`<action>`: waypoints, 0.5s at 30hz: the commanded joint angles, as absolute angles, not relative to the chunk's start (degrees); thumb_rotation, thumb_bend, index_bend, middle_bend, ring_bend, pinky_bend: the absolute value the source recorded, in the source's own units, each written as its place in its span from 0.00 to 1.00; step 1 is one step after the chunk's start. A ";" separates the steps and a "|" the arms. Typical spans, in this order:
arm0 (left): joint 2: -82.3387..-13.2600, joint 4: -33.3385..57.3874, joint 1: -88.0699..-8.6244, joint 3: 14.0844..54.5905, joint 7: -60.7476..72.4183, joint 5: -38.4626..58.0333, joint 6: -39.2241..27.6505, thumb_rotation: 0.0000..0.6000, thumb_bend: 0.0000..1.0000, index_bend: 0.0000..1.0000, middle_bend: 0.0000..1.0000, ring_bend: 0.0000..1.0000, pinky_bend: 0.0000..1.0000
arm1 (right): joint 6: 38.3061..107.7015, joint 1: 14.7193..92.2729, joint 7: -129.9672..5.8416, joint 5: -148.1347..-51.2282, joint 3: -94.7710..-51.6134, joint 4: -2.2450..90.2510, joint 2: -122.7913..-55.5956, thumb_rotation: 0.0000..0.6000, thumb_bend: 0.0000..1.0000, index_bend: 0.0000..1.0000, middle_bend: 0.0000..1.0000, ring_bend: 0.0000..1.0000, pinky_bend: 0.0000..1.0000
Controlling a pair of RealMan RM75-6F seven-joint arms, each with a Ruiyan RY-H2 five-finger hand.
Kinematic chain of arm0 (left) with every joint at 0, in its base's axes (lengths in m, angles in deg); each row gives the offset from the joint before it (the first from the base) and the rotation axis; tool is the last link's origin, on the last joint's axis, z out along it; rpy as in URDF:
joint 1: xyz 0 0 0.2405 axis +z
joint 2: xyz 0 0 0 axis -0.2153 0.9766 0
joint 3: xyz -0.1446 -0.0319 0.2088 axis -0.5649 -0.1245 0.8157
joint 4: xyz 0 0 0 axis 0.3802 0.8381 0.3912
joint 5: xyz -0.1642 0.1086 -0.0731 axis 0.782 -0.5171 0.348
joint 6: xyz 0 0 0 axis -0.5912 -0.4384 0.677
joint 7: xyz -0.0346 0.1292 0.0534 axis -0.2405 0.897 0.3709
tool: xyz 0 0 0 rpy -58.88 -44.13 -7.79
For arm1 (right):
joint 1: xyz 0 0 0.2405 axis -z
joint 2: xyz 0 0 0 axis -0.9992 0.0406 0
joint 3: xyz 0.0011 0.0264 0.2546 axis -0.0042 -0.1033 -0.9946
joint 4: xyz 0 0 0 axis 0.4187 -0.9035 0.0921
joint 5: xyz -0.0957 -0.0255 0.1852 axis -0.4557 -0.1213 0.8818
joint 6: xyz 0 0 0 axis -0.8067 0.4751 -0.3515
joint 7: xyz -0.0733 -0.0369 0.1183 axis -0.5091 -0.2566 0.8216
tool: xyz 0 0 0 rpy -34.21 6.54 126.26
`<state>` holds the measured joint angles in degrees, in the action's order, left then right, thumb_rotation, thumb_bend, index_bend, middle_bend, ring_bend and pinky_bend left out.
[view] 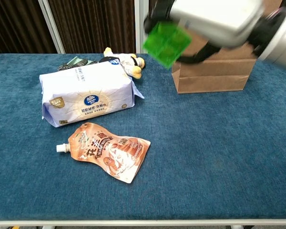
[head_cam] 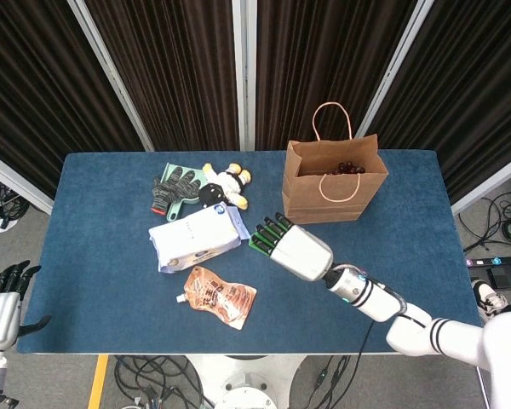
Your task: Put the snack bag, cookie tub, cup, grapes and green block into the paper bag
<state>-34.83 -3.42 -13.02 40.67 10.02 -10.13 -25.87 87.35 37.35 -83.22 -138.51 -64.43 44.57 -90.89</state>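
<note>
My right hand [head_cam: 291, 249] [view: 207, 19] holds the green block [view: 167, 44] up in the air, well above the table. The block's green edge [head_cam: 259, 241] shows under the dark fingertips in the head view. The paper bag [head_cam: 332, 182] [view: 214, 71] stands upright behind the hand, with dark grapes [head_cam: 350, 168] visible inside its open top. My left hand [head_cam: 2, 294] hangs open off the table's left edge. An orange snack pouch [head_cam: 215, 296] [view: 108, 150] lies flat near the front.
A white tissue pack [head_cam: 195, 238] [view: 86, 93] lies left of the raised hand. Behind it sit a plush toy [head_cam: 225, 185] [view: 125, 61] and a pair of gloves [head_cam: 175, 189]. The blue table [head_cam: 102, 247] has bare cloth at the right.
</note>
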 commanded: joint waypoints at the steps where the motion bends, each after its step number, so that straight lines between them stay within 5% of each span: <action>1: -34.62 -3.82 -13.12 40.63 10.34 -10.13 -25.84 1.00 0.04 0.23 0.20 0.12 0.15 | 92.73 39.84 -79.17 -139.02 -67.88 50.62 -85.63 1.00 0.21 0.52 0.45 0.29 0.37; 15: -34.19 -4.39 -12.99 40.80 10.43 -9.95 -25.89 1.00 0.04 0.23 0.20 0.12 0.15 | 86.83 42.31 -72.24 -118.04 -80.58 58.76 -75.73 1.00 0.20 0.50 0.45 0.28 0.37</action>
<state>-34.20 -4.41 -12.99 40.81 10.45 -9.96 -25.90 88.97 41.71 -73.08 -121.96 -78.06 57.83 -77.41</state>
